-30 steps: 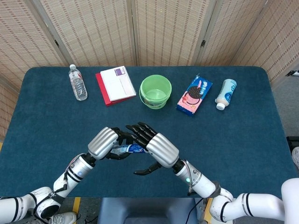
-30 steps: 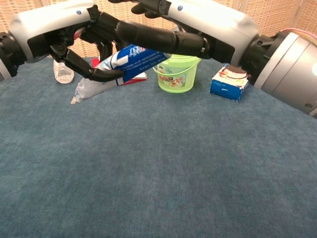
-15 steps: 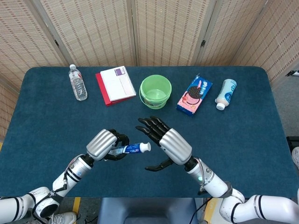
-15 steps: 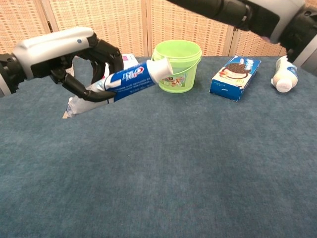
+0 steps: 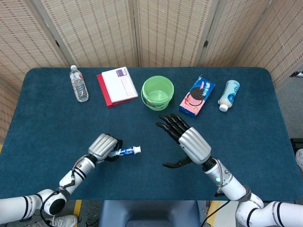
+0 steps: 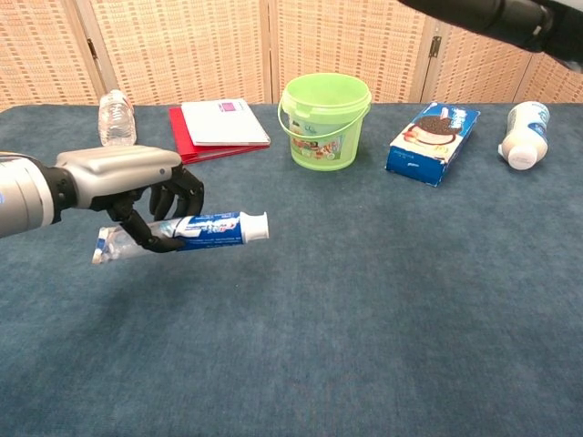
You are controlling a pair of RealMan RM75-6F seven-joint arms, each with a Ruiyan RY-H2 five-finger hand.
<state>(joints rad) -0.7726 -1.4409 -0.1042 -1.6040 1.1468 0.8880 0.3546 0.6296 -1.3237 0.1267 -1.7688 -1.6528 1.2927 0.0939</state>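
Lowered toothpaste tube, cap rightward

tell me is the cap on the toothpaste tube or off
On. The toothpaste tube held by the left hand ends in a white cap.

There are two robot hands: the left robot hand and the right robot hand. On the tabletop there are two bottles, a clear one and a white one. There is one toothpaste tube, one notebook, one green bucket and one cookie box.
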